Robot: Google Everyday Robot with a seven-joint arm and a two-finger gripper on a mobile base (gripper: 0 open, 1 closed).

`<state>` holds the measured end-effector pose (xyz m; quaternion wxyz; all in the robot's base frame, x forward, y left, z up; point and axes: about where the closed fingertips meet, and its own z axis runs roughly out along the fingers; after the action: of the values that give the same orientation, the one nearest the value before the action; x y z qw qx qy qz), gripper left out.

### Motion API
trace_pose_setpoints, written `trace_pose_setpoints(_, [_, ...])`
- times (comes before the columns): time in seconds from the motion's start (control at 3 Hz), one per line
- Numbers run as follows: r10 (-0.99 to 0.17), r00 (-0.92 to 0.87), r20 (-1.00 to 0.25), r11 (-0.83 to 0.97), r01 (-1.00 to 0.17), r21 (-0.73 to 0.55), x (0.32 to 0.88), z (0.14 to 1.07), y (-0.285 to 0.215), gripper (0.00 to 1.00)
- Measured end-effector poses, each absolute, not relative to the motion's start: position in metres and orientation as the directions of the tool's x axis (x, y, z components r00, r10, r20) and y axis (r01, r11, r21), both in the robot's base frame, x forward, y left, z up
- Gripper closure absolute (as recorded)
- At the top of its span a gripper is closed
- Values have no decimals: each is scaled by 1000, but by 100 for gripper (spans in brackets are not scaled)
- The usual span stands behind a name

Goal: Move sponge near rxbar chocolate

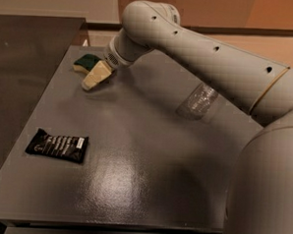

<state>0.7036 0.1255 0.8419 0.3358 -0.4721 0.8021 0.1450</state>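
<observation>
The sponge (pixel 85 61), with its dark green top showing, lies at the far left corner of the grey table (pixel 149 153). My gripper (pixel 96 76) is at the end of the white arm (pixel 199 48), low over the table. Its pale tip sits just right of and in front of the sponge, touching or nearly touching it. The rxbar chocolate (pixel 58 145), a black wrapper with white text, lies flat near the table's front left, well away from the sponge and the gripper.
A clear plastic bottle (pixel 198 101) lies on its side at the right middle of the table, partly under the arm. A dark counter (pixel 26 63) borders the table on the left. The robot's body (pixel 266 184) fills the right foreground.
</observation>
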Motion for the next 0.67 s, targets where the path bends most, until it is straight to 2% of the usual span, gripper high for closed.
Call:
trace_pose_setpoints(0.33, [-648, -348, -678, 527, -847, -68, 713, 836, 130, 0])
trace_pose_setpoints(0.67, [-635, -362, -683, 536, -843, -51, 721, 833, 135, 17])
